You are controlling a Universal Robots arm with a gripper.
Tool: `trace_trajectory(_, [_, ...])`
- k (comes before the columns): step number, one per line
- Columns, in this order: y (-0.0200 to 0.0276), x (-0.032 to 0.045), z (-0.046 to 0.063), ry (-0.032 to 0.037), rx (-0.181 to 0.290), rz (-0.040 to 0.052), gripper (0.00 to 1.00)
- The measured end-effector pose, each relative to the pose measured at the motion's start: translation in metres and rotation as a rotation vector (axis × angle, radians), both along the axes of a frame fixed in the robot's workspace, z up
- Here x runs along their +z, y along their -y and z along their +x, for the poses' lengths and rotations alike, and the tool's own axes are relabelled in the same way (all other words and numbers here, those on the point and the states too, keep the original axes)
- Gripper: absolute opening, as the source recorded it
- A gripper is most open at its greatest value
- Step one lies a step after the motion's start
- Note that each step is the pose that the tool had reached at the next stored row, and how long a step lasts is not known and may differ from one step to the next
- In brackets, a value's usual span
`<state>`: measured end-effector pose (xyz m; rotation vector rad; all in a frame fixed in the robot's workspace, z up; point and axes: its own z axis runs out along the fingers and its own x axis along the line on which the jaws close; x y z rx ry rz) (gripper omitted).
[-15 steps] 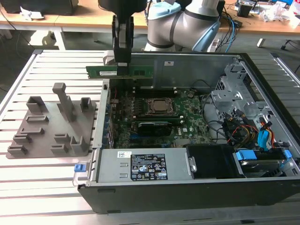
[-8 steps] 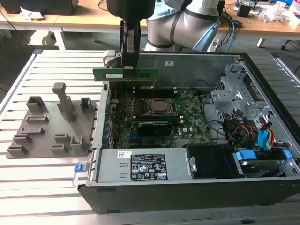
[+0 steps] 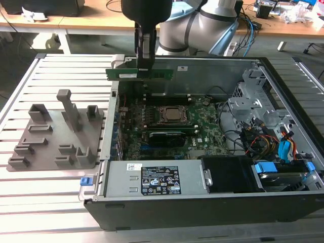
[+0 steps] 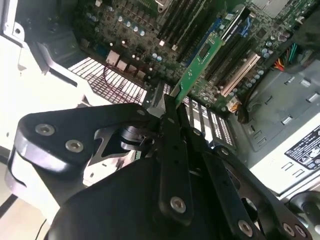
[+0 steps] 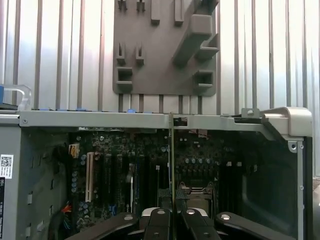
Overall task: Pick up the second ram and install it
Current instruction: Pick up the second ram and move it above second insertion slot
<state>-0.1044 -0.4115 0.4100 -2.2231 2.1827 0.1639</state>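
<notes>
the pincer (image 3: 146, 71) is clamped on the second ram (image 3: 120, 74), over the open computer case (image 3: 202, 208).

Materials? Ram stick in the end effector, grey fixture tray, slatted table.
Second ram: green circuit-board laminate, likely fibreglass, with a dark chip on its face.
Fixture tray: uniform matte grey with blocky moulded posts; looks plastic.
Table: pale ribbed slats with a dull sheen, probably extruded aluminium.
End effector, shut on the ram: matte black bolted links; metal or plastic, unclear.
</notes>
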Motion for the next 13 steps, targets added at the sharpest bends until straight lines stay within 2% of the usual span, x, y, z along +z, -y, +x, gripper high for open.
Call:
trace_trajectory(9, [-0.0015, -0.0056, 0.022, -0.0069, 0.000, 0.0001, 0.14])
trace_trajectory(13, [-0.0023, -0.0085, 0.036, -0.0110, 0.000, 0.0001, 0.14])
